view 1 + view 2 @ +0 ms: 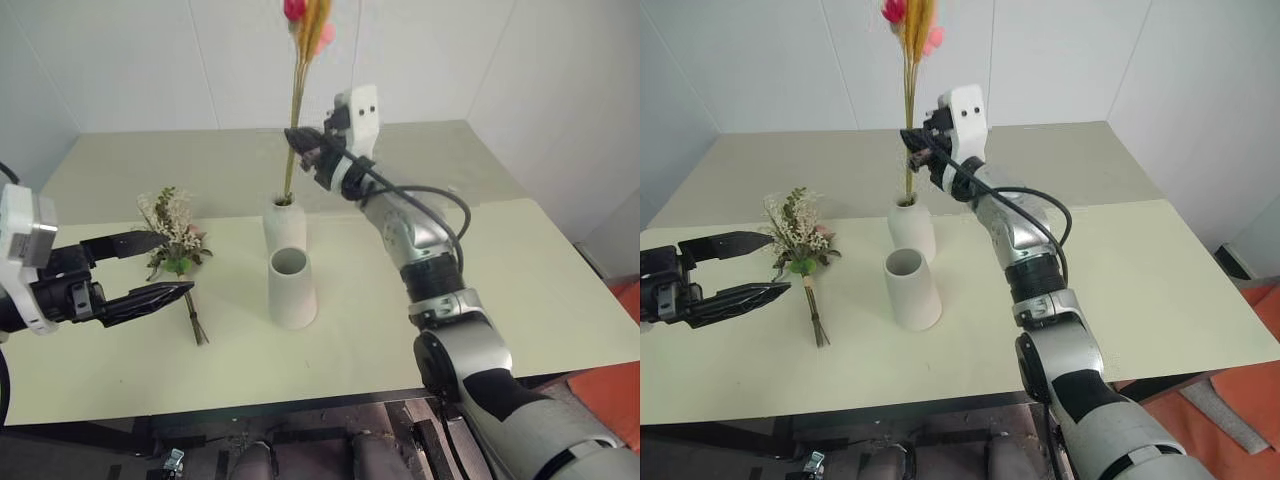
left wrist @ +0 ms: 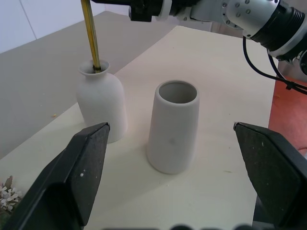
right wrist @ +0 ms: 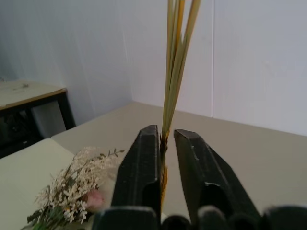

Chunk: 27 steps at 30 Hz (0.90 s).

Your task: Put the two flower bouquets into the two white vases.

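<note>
The slim wheat bouquet (image 1: pixel 296 110) stands upright with its stem ends inside the narrow-necked bottle vase (image 1: pixel 283 228). My right gripper (image 1: pixel 300 145) is around the stalks (image 3: pixel 177 57) high above that vase, open a little, with the stalks against one finger and a gap beside them. Just in front stands the empty cone vase (image 1: pixel 291 290) with its wide mouth. The bushy bouquet (image 1: pixel 175 235) of white flowers, green leaves and a pink bloom lies flat on the table to the left of the vases. My left gripper (image 1: pixel 175 263) hovers wide open beside it, holding nothing.
The pale table (image 1: pixel 520 270) has free room to the right of my right arm. A second, darker tabletop (image 1: pixel 150 160) adjoins it behind, against white walls. Orange floor (image 1: pixel 620 380) shows past the right edge.
</note>
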Tool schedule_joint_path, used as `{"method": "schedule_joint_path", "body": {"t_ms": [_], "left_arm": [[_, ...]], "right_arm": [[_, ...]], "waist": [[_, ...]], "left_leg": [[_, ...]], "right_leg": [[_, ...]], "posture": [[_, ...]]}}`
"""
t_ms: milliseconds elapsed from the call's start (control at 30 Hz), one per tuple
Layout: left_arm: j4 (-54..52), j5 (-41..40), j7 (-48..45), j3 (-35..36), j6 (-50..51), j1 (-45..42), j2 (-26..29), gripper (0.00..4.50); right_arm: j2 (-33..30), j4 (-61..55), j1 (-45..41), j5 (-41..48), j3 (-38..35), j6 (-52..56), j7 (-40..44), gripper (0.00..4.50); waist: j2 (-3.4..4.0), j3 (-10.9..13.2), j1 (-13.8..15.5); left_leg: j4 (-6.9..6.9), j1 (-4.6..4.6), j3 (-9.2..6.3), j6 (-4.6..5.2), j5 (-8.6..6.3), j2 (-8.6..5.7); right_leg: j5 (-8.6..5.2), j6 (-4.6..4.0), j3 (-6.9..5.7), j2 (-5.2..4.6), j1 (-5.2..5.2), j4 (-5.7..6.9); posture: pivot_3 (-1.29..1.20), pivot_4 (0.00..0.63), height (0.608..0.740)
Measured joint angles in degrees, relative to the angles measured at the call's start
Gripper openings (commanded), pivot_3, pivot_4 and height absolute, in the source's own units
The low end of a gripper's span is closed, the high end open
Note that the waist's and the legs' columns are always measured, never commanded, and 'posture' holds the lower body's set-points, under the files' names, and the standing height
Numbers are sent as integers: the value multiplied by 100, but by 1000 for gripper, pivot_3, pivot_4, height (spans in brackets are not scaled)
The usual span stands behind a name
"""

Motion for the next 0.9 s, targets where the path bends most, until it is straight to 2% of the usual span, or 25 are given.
{"method": "schedule_joint_path", "body": {"t_ms": [267, 433, 567, 667, 767, 900], "left_arm": [[-28, 45, 180, 0, -3, 50, -54, 4500], [-84, 353, 813, -40, 179, 198, -100, 4500], [-55, 412, 1674, -466, 978, -44, 40, 4500], [45, 147, 2331, -834, 1878, -697, 278, 4500], [342, -21, 3072, -1419, 3082, -1772, 396, 4500], [814, -4, 3863, -2209, 4321, -2782, 70, 4500]], "right_arm": [[-172, -528, 527, -298, 339, -157, 354, 4477], [-667, -1108, 771, -328, 624, 133, 925, 4477], [-1112, -1616, 876, -95, 630, 910, 1356, 4477], [-1656, -2133, 902, 271, 585, 1330, 1923, 4477], [-2206, -2399, 890, 578, 429, 1452, 2530, 4477], [-2776, -2349, 956, 665, 405, 1285, 3350, 4477]], "waist": [[0, 0, 3], [0, 0, 9], [-2, 0, 58], [-5, 3, 139], [-6, 2, 195], [-9, 1, 205]], "left_leg": [[0, 0, 0, 0, 0, 0], [0, 1, 0, 0, 0, 0], [3, 0, -1, 0, 0, -1], [4, -1, -1, 0, 0, -1], [6, 1, -2, 0, 0, -3], [8, 8, -2, 0, 0, -6]], "right_leg": [[0, 1, 0, 0, -1, 0], [-2, 4, 1, 0, 1, 1], [-11, 22, 1, 0, 1, 3], [-20, 38, 0, 1, 1, 2], [-21, 44, -1, 2, 6, 0], [-20, 47, 0, 2, 13, 1]], "posture": [[0, 150, 740], [0, 150, 740], [0, 150, 740], [0, 150, 740], [0, 150, 740], [0, 150, 740]]}}
